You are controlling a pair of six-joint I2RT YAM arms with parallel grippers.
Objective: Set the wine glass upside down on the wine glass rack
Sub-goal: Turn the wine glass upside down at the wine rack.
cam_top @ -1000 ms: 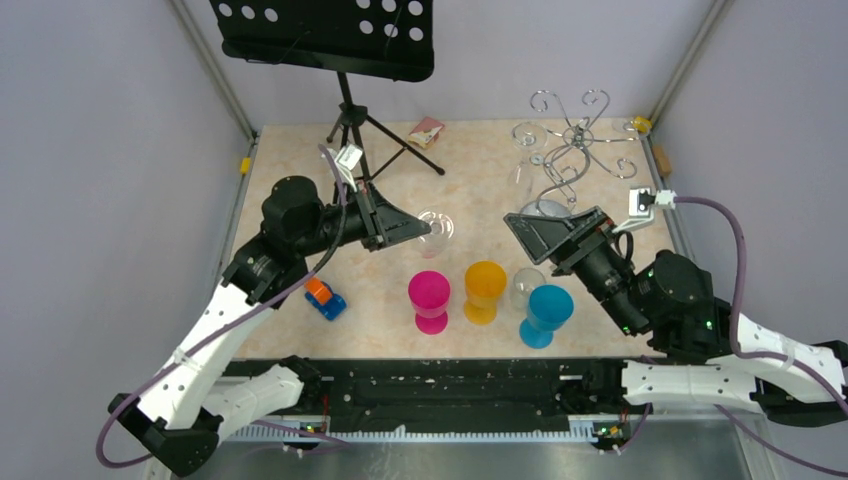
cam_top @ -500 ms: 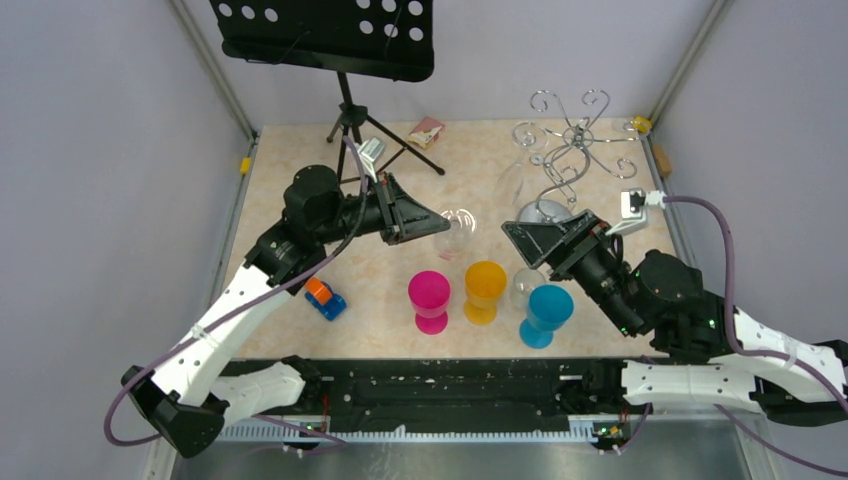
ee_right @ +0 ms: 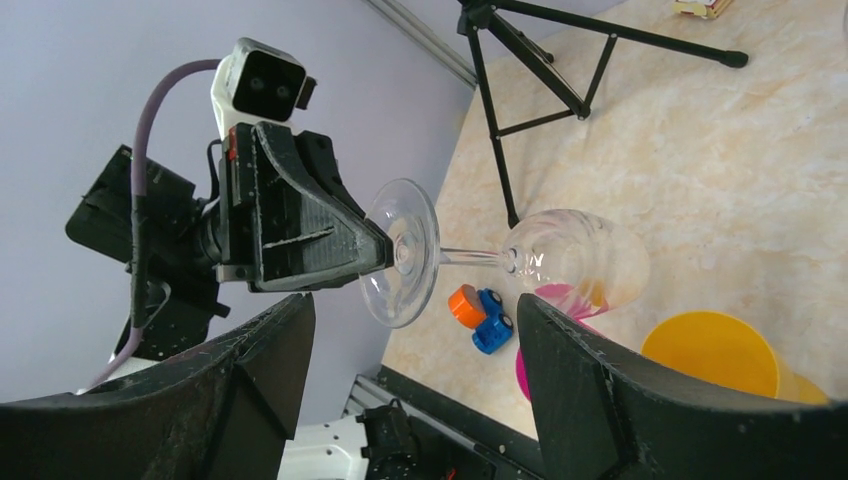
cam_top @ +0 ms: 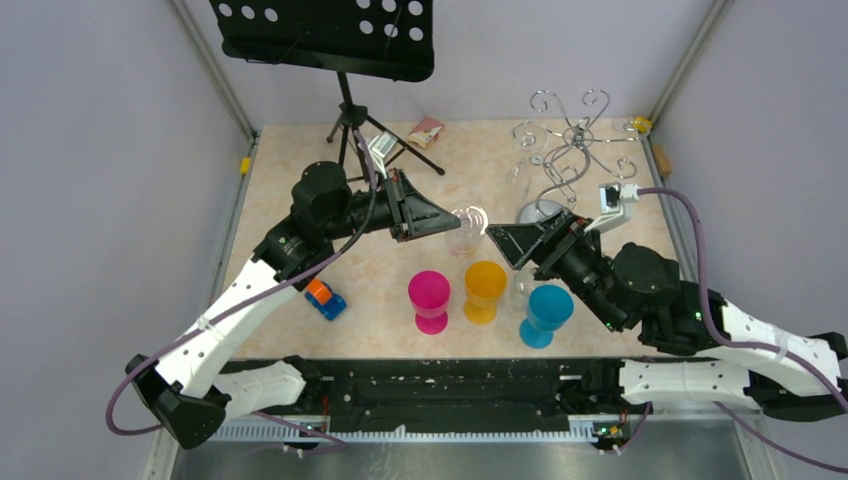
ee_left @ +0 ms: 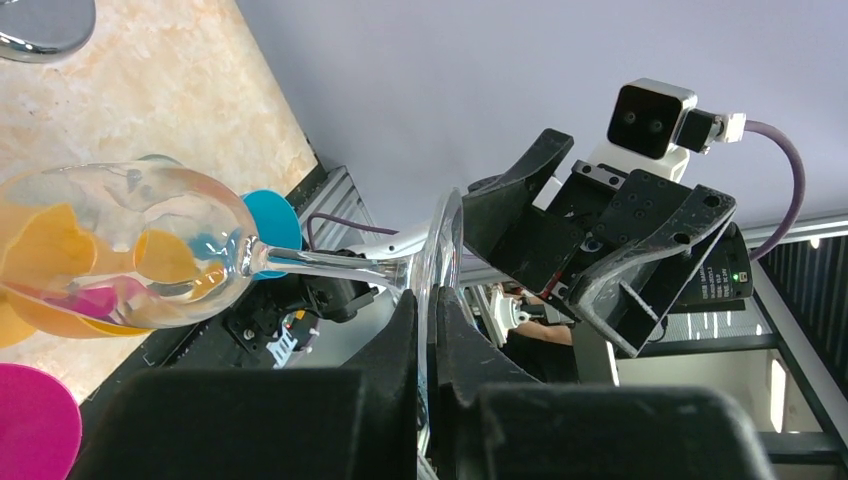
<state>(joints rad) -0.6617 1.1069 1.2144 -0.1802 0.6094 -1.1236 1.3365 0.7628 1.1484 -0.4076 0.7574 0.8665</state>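
Wine glass [cam_top: 466, 228], clear and empty, hangs upside down above the middle of the counter [cam_top: 470, 160], stem about upright. Its round foot is pinched edge-on between the closed fingers of the left gripper [cam_top: 448, 222]. Black music stand [cam_top: 330, 40] at the far edge is cut off at the top. Wine glass rack [cam_top: 568, 150], chrome wire with curled hooks, stands in the far right corner. Its mirror base is partly hidden behind the right gripper [cam_top: 500, 240], whose fingers are spread wide just beside the foot, holding nothing. White print on the right arm is too small to read.
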